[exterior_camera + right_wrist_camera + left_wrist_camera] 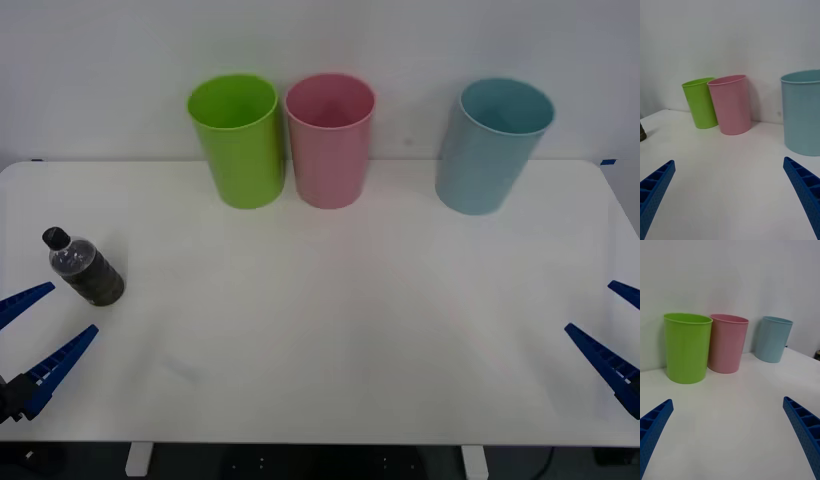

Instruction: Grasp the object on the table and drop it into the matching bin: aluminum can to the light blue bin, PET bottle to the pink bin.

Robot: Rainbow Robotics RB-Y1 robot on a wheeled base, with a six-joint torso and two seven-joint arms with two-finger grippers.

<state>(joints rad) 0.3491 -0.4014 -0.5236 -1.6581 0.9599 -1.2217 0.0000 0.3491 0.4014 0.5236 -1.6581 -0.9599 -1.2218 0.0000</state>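
The PET bottle point(85, 268) stands at the table's point(330, 330) left edge, so the left gripper point(35, 335), fingers spread wide, waits just beside it. The right gripper point(620, 335), also spread, idles far right; the pink bin point(330, 140) stands at the back.

No text, label, brand, number or sign can be read on anything here.
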